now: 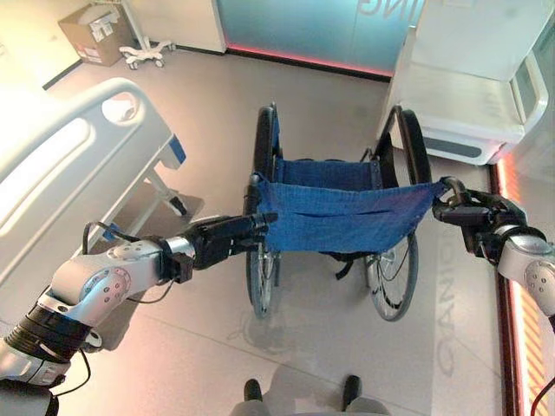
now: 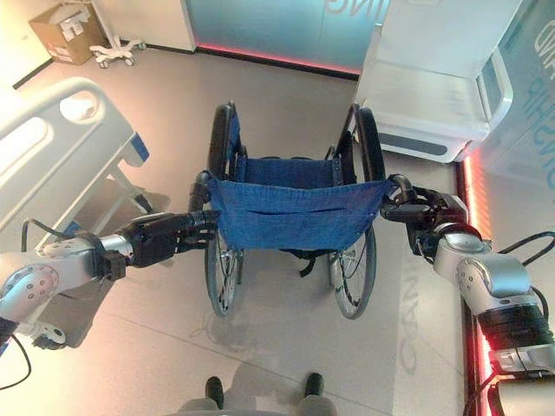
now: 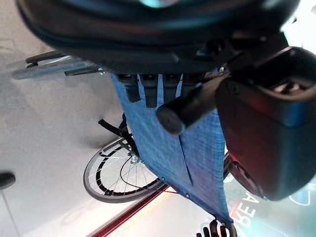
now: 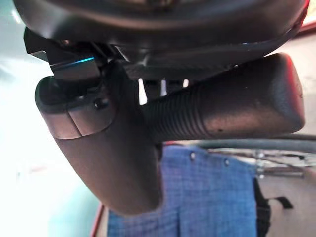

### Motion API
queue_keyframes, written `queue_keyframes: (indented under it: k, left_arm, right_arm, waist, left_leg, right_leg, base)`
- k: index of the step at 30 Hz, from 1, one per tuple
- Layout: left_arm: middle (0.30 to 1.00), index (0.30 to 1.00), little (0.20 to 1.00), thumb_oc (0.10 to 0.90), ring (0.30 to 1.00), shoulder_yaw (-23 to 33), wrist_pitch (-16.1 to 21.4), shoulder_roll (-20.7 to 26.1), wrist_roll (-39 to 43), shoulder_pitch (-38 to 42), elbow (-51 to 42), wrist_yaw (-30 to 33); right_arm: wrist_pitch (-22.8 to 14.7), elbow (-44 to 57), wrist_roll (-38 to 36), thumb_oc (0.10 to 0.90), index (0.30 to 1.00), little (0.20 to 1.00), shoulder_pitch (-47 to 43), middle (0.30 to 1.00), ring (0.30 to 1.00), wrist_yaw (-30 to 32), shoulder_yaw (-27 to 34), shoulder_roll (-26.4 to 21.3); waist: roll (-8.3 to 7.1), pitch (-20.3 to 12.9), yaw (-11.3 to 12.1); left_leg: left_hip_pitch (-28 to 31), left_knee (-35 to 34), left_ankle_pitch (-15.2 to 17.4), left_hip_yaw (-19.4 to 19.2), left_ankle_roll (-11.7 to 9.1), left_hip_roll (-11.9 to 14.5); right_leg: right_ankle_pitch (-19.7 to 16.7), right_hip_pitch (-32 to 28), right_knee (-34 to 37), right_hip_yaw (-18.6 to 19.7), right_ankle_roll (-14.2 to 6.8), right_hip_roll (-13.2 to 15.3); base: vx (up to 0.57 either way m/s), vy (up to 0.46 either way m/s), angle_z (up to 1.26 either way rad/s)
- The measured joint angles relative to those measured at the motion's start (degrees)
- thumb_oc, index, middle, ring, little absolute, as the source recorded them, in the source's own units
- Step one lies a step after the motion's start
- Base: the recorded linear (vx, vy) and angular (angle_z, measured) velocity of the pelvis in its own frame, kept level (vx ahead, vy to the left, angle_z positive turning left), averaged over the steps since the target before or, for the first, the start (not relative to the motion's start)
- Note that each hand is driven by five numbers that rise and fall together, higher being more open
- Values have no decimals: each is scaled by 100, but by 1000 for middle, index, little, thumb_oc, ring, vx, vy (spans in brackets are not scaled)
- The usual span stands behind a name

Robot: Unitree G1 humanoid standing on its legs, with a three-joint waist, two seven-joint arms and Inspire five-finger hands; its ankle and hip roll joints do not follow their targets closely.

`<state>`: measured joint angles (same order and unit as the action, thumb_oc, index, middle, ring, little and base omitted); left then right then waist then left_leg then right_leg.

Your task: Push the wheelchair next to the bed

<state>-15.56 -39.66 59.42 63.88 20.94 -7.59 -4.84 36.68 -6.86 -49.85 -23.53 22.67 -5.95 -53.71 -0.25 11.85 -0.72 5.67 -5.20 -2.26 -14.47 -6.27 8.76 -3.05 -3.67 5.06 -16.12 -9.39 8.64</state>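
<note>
Both hands are at the wheelchair (image 1: pixel 338 217) handles, the left still open; blue sling back, dark wheels.

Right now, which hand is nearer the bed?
Left. The left hand is open at the wheelchair handle on the side beside the bed; the right hand grips the far handle.

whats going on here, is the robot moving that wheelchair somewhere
A humanoid robot stands behind a wheelchair with a blue fabric backrest, its hands at the two rear push handles. The left hand is still open beside the left handle and the right hand is curled round the right handle. A hospital bed stands to the robot's left, apart from the chair, with open floor between them, so the wheelchair is not yet beside it. A white cabinet stands ahead on the right.
</note>
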Motion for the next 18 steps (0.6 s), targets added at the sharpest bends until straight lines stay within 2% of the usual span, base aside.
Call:
queue_keyframes:
  k: [10, 14, 15, 17, 18]
  left_arm:
    - [900, 900, 900, 800, 900, -2, -9, -9, 3, 0, 199, 151]
    - [900, 900, 900, 800, 900, 3, 0, -46, 240, 1, 287, 537]
    - [780, 780, 780, 720, 780, 3, 3, -72, 309, 1, 359, 611]
    - [300, 300, 300, 400, 300, 3, 18, -190, 391, 11, 579, 686]
    - [300, 300, 300, 400, 300, 3, 19, -229, 391, 11, 614, 708]
  right_arm:
    - [236, 43, 483, 400, 300, 300, -144, 300, 300, -449, -108, -87]
    - [301, 48, 658, 400, 300, 300, -161, 300, 300, -663, -120, -145]
    - [305, 46, 677, 400, 300, 300, -169, 300, 300, -704, -120, -145]
    - [358, 32, 725, 400, 300, 300, -262, 300, 300, -755, -162, -145]
    - [367, 31, 738, 400, 300, 300, -268, 300, 300, -776, -164, -145]
  waist:
    - [-8, 23, -19]
    - [-8, 22, -20]
    - [-8, 22, -26]
    - [-3, 24, -47]
    - [-3, 24, -49]
  left_leg:
    - [17, 0, 0, -12, -1, 1]
    - [19, 0, 0, -11, -1, 1]
    - [18, 0, 0, -12, -1, 0]
    - [19, 0, 0, -12, -1, 1]
    - [18, 0, 0, -11, -1, 2]
  right_leg:
    - [0, -9, 0, 8, 0, -2]
    - [0, -11, 0, 9, 0, -2]
    - [0, -10, 0, 10, 0, -1]
    - [0, -10, 0, 11, 0, -2]
    - [0, -10, 0, 11, 0, -3]
  base:
    - [28, -8, 0]
    - [0, 0, 0]
    - [0, 0, 0]
    - [0, 0, 0]
    - [0, 0, 0]
